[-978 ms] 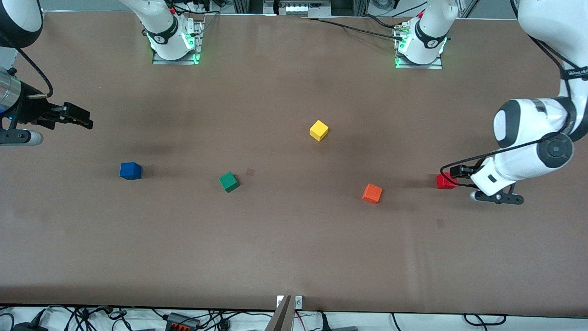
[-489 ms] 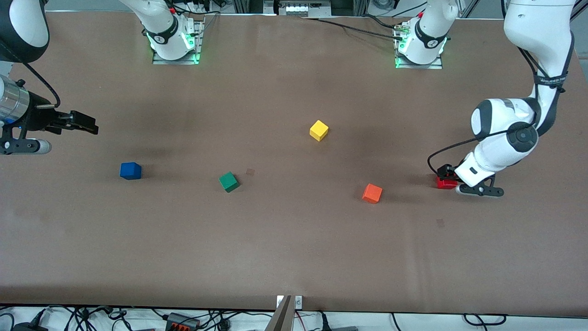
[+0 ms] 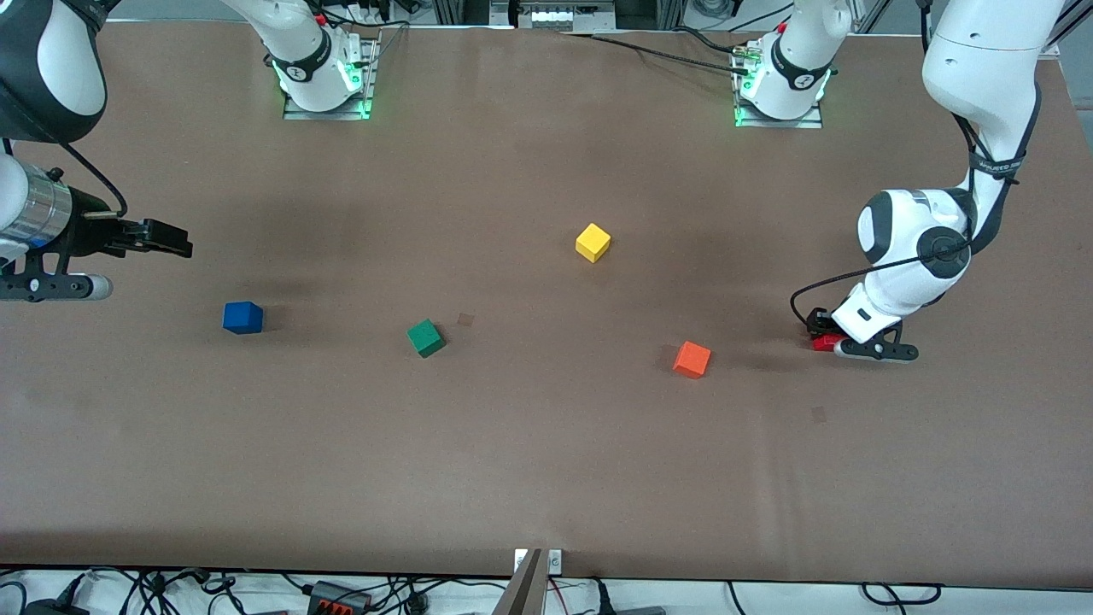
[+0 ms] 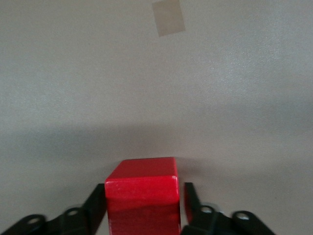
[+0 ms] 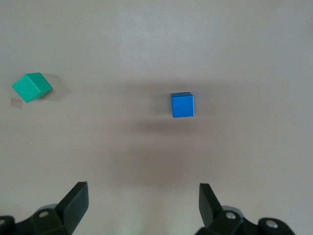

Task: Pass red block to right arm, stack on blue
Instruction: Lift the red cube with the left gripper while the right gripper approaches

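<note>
Your left gripper (image 4: 142, 210) is down at the table at the left arm's end, fingers closing around the red block (image 4: 142, 188); lift, handover and stacking remain. Your right gripper (image 5: 142, 200) hangs wide open and waits near the blue cube (image 3: 242, 317)

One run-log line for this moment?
phase: grasp | left end effector: closing on red block, on table | right end effector: open, above blue block
</note>
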Robot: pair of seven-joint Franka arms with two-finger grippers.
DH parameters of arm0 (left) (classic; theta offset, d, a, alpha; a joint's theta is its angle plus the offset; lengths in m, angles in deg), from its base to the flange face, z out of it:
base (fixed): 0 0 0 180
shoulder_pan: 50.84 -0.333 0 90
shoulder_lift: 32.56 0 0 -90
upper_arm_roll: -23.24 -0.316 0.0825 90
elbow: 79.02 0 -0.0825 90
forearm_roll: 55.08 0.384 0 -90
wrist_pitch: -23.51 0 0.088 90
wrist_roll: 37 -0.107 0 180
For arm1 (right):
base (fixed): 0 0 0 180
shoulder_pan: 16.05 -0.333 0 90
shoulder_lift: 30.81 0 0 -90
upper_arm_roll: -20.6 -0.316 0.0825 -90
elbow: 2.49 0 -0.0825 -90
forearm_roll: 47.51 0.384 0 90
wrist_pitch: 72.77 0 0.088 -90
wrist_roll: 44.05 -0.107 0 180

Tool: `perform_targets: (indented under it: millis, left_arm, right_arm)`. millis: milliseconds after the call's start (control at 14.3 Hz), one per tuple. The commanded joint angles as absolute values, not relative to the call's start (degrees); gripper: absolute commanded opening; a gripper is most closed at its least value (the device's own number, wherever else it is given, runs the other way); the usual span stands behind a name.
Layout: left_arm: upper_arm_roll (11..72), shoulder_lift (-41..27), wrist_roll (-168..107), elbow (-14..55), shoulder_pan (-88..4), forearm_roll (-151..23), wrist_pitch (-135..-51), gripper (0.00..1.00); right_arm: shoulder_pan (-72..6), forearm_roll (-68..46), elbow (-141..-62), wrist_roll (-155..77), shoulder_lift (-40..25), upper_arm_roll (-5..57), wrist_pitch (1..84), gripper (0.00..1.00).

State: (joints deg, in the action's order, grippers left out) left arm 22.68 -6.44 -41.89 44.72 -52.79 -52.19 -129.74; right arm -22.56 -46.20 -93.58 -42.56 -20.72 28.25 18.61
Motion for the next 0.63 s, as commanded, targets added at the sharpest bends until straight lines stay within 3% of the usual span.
perform_targets:
  millis: [0, 70, 279, 419, 559]
  left_arm:
    - [22.62, -6.20, -44.63, 44.38, -53.12, -52.45, -130.30, 0.16]
    - [22.62, -6.28, -47.43, 44.20, -53.21, -52.45, -130.21, 0.11]
    - [22.62, -6.72, -51.84, 41.49, -53.92, -52.45, -128.90, 0.10]
    - [22.71, -6.90, -52.38, 37.02, -53.91, -52.45, -120.68, 0.10]
    - [22.80, -6.81, -52.55, 29.48, -53.74, -52.45, -107.34, 0.10]
  right_arm:
    - [-22.46, -45.23, -92.75, -42.47, -20.36, 27.90, 18.20, 1.00]
    - [-22.73, -45.23, -92.75, -42.12, -19.83, 27.63, 17.68, 1.00]
    - [-23.96, -43.05, -92.58, -41.94, -19.13, 27.54, 17.93, 1.00]
    - [-23.70, -34.72, -92.58, -41.85, -19.04, 27.72, 17.59, 1.00]
    - [-23.61, -28.21, -92.58, -41.85, -18.25, 27.72, 17.58, 1.00]
